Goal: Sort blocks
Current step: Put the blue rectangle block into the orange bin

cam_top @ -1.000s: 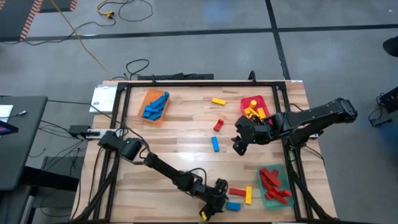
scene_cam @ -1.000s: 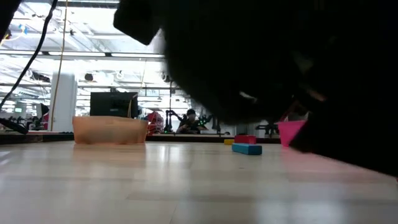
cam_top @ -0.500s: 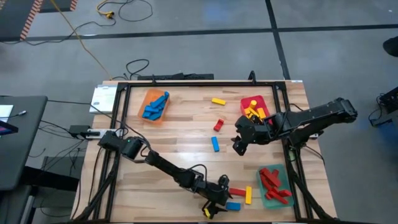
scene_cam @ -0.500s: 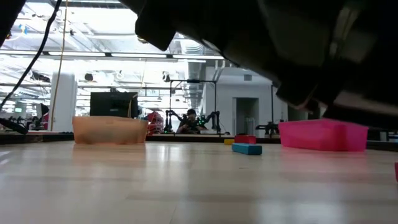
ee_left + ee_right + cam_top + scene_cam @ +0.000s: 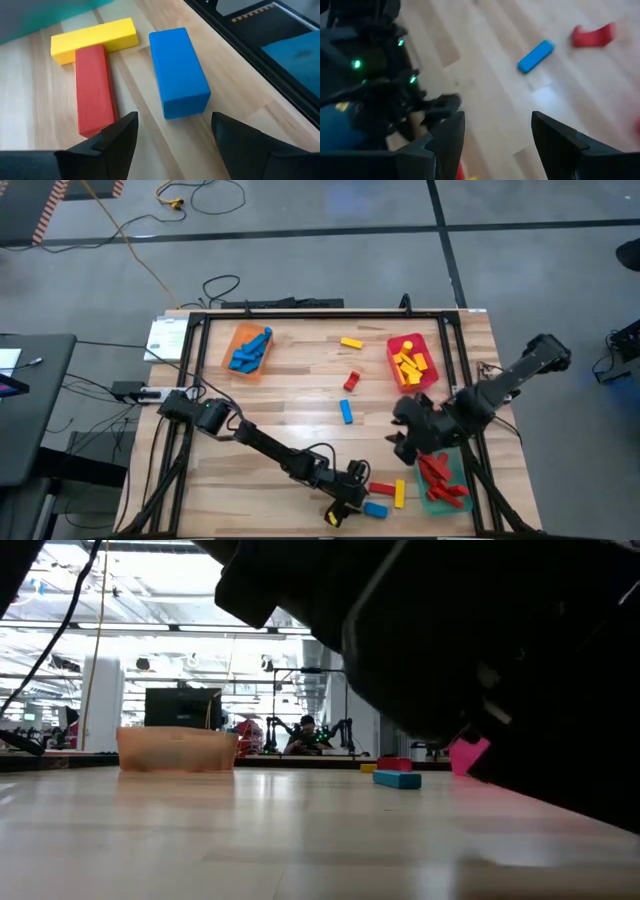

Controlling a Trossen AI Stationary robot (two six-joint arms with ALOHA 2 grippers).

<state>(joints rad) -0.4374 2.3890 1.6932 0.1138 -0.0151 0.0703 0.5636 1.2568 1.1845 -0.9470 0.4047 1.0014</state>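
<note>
My left gripper (image 5: pixel 354 501) is low at the table's near edge and open. In its wrist view its two fingers (image 5: pixel 172 137) stand just short of a blue block (image 5: pixel 177 70) lying flat on the wood, without touching it. Beside that block lie a red block (image 5: pixel 94 90) and a yellow block (image 5: pixel 95 39), the red one's end against the yellow one's side. My right gripper (image 5: pixel 405 445) hangs open above the table beside the green tray (image 5: pixel 430 500). Nothing is between its fingers (image 5: pixel 500 135).
An orange tray (image 5: pixel 243 367) of blue blocks sits far left, a red tray (image 5: pixel 392 352) of yellow blocks far right, and the green tray holds red blocks. Loose yellow (image 5: pixel 351 342), red (image 5: pixel 352 380) and blue (image 5: pixel 346 412) blocks lie mid-table. A black frame rail (image 5: pixel 260 65) runs along the near edge.
My right gripper has swung from beside the red tray toward the table's near edge and now hangs next to the green tray, still open and with nothing in it. The red tray's yellow blocks are uncovered in the high view.
</note>
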